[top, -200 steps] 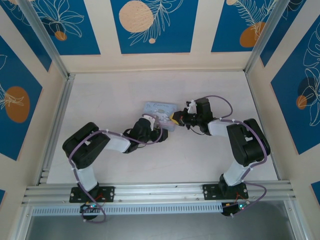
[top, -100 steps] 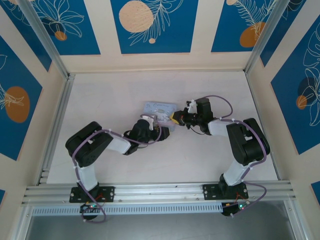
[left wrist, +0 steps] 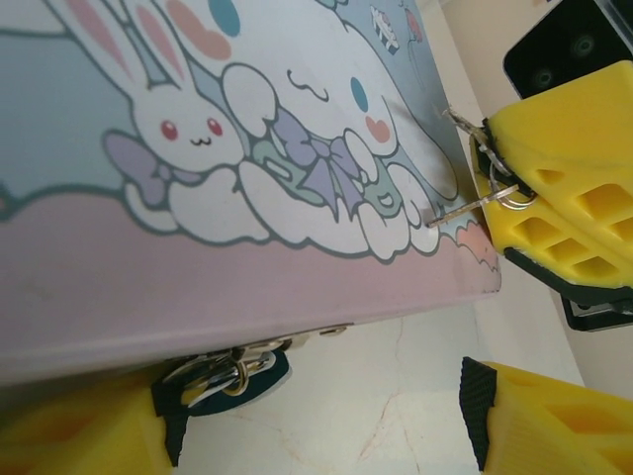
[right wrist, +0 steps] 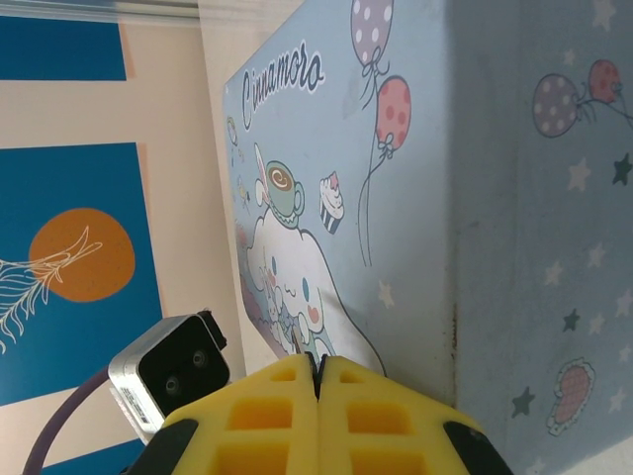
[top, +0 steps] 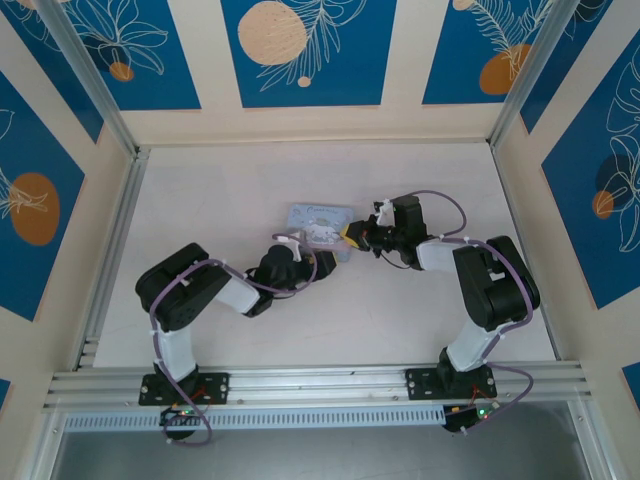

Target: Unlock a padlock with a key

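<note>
Overhead, both arms stretch low toward the tin (top: 318, 215); closer, the padlock (left wrist: 229, 376) lies beside the spread left tool (left wrist: 326, 421), the right tool (left wrist: 499, 193) pinching the key (left wrist: 460, 210) at 2 o'clock.

Pale whitish worktop (top: 230, 190) is lying flat inside a booth. Beige walls are carrying blue panels (top: 305, 50) with white leaf drawings and orange circles. Aluminium posts (top: 88, 75) are slanting up from the back corners. A slotted aluminium rail (top: 320, 385) is running along the near edge. Soft light is falling evenly.
</note>
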Controlling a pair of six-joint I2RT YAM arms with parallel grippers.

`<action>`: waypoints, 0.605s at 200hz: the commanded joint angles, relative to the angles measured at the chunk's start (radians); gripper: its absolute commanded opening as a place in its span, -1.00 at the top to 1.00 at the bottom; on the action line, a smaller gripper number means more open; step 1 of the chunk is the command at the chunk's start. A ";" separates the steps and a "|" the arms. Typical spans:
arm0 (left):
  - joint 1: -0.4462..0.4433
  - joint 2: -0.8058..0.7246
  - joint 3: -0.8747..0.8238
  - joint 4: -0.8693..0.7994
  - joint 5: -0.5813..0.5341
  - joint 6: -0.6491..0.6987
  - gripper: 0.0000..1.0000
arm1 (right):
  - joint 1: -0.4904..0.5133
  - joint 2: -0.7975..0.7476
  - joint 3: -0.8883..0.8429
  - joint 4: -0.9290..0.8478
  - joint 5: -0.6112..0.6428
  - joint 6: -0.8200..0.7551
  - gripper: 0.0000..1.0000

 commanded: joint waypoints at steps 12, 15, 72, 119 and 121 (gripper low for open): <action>-0.021 -0.053 0.038 -0.198 -0.064 0.057 -0.50 | -0.005 0.025 -0.001 0.005 -0.009 0.009 1.00; -0.022 -0.057 0.046 -0.219 -0.071 0.063 -0.50 | -0.005 0.026 0.000 0.005 -0.009 0.010 1.00; -0.035 -0.050 0.118 -0.370 -0.129 0.162 -0.55 | -0.003 0.026 -0.002 0.002 -0.011 0.008 1.00; -0.047 -0.045 0.085 -0.156 -0.032 0.102 -0.51 | -0.003 0.027 -0.002 0.001 -0.007 0.007 1.00; -0.047 -0.047 0.081 -0.146 -0.029 0.096 -0.50 | -0.002 0.028 -0.002 0.000 -0.007 0.007 1.00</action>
